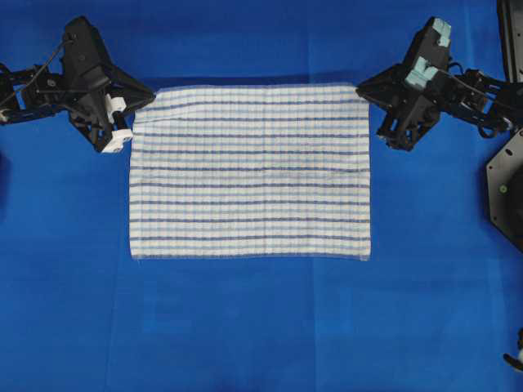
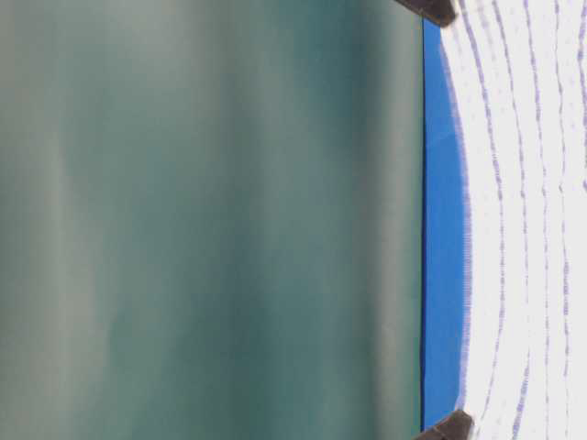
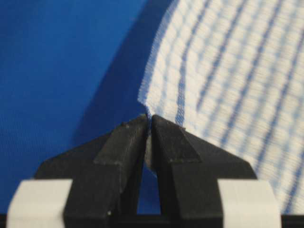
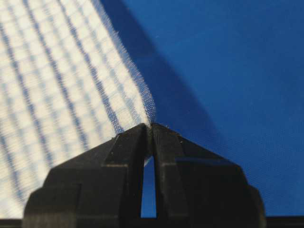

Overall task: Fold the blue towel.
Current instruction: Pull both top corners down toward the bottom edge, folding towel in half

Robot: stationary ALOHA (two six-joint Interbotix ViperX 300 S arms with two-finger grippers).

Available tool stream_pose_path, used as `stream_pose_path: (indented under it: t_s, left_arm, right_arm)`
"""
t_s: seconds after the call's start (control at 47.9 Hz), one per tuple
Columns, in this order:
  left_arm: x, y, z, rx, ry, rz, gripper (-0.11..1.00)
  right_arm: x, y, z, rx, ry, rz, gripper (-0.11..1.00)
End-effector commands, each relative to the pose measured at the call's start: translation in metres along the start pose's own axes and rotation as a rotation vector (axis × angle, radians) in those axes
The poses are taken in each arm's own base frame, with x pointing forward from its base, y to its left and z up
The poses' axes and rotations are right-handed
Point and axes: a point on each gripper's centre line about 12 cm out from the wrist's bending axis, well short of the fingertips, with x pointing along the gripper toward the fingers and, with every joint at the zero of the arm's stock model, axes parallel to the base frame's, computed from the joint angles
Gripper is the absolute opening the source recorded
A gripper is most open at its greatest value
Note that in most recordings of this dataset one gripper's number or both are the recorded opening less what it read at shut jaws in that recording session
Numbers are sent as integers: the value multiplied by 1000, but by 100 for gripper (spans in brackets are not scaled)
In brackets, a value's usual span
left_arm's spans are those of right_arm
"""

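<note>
Right now the blue-striped white towel lies spread across the middle of the blue table covering, its stripes running from one arm to the other. At the towel's far left corner the left gripper is clenched on the cloth; the left wrist camera shows that corner pinched between the two black fingers and lifted clear of the covering, with a shadow under it. At the far right corner the right gripper pinches the cloth the same way, fingertips pressed together on the raised edge. The towel's near edge lies flat on the covering.
</note>
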Motion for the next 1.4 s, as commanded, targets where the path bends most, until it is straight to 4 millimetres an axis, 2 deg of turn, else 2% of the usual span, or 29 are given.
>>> stream_pose_path:
  t_s: [0.0, 0.209, 0.459, 0.626, 0.752, 0.898, 1.169, 1.378]
  left_arm:
    - [-10, -10, 12, 16, -37, -30, 5]
    - [-36, -35, 25, 62, -86, -111, 5]
    - [-67, -81, 20, 78, -119, -287, 5]
    - [-78, -108, 11, 42, -91, -391, 5]
    - [-83, -127, 5, 48, -68, -459, 5]
    - [-82, -141, 1, 72, -47, -494, 5]
    - [-71, -148, -5, 90, -1, -487, 5]
    - [-62, -150, -11, 99, 34, -474, 5]
  right_arm:
    - [-10, 7, 8, 8, -32, 25, 7]
    - [-36, 31, 11, 37, -50, 117, 7]
    - [-67, 68, 2, 62, -17, 284, 7]
    - [-82, 91, -9, 65, 27, 390, 7]
    - [-84, 103, -16, 52, 58, 429, 7]
    - [-80, 115, -25, 39, 104, 448, 7]
    - [-67, 131, -33, -2, 170, 447, 7]
    - [-62, 133, -35, -7, 186, 439, 7]
